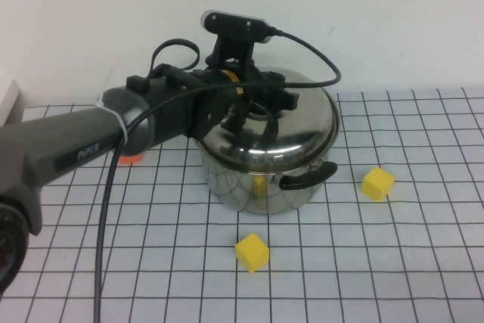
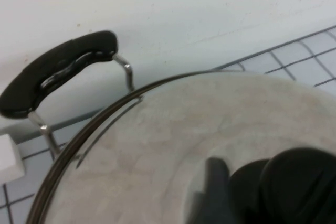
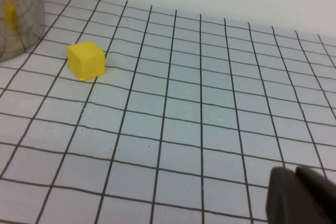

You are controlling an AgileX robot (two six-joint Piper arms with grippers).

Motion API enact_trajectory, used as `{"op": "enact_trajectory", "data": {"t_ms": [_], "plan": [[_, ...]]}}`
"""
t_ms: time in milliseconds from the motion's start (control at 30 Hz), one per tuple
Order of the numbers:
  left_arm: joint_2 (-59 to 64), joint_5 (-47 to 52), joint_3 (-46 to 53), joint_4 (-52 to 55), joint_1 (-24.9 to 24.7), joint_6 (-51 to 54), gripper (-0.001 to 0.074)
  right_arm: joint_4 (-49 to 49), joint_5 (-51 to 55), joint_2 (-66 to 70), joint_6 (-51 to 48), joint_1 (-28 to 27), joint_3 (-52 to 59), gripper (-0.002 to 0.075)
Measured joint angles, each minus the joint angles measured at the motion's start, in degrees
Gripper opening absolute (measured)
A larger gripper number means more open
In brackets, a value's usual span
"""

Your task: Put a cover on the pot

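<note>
Raised overview; both wrist views sharing pot (image 1: 265, 149)

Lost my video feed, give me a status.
Left gripper over the lid, at its knob. Lid sits on the pot. Right gripper well above bare table. Nothing blocking.

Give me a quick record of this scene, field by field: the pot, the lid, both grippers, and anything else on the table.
pot: steel pot with black side handles, standing upright on the grid table
lid: domed steel lid resting on the pot
left gripper: left gripper over the lid's centre, at the black knob
right gripper: right gripper well above bare grid, away from the pot; not seen in the high view
other things: yellow cube in front of the pot, second yellow cube to its right, orange object behind the left arm
</note>
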Motion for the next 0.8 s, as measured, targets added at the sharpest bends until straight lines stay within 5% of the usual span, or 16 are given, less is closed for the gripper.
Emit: {"op": "enact_trajectory", "data": {"t_ms": [133, 400, 567, 800], "plan": [[-0.5, 0.7, 0.0, 1.8, 0.0, 0.0, 0.058, 0.0, 0.0, 0.0, 0.0, 0.0, 0.0, 0.0009], [-8.7, 2.2, 0.0, 4.2, 0.0, 0.1, 0.0607, 0.0, 0.0, 0.0, 0.0, 0.0, 0.0, 0.0009], [-15.6, 9.1, 0.0, 6.8, 0.0, 0.1, 0.0459, 0.0, 0.0, 0.0, 0.0, 0.0, 0.0, 0.0009], [-27.7, 19.9, 0.0, 10.3, 0.0, 0.1, 0.0073, 0.0, 0.0, 0.0, 0.0, 0.0, 0.0, 0.0009]]}}
